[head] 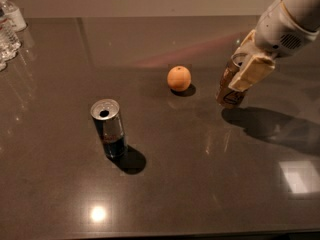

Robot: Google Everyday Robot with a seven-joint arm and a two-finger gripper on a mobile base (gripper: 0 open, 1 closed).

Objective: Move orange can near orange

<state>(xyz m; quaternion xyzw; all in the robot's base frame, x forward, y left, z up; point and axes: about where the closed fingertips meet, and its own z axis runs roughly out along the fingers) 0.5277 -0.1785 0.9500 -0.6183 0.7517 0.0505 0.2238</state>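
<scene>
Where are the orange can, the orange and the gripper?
orange can [227,97]: camera view, its lower side wall.
orange [178,78]: camera view, middle of its skin.
gripper [244,75]: camera view, between its jaws, shut on the orange can, right of the orange.

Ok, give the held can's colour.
Orange can: brownish-orange, dark markings; camera view. Gripper holds it right of the orange.

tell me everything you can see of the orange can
The orange can is a brownish-orange metallic drink can with a silvery top rim and dark curved markings low on its side. It leans, top toward the right, at the right of the dark table, right of the orange with a gap between them. The gripper is shut on it, one cream finger across its front. Whether its base touches the table I cannot tell.
</scene>
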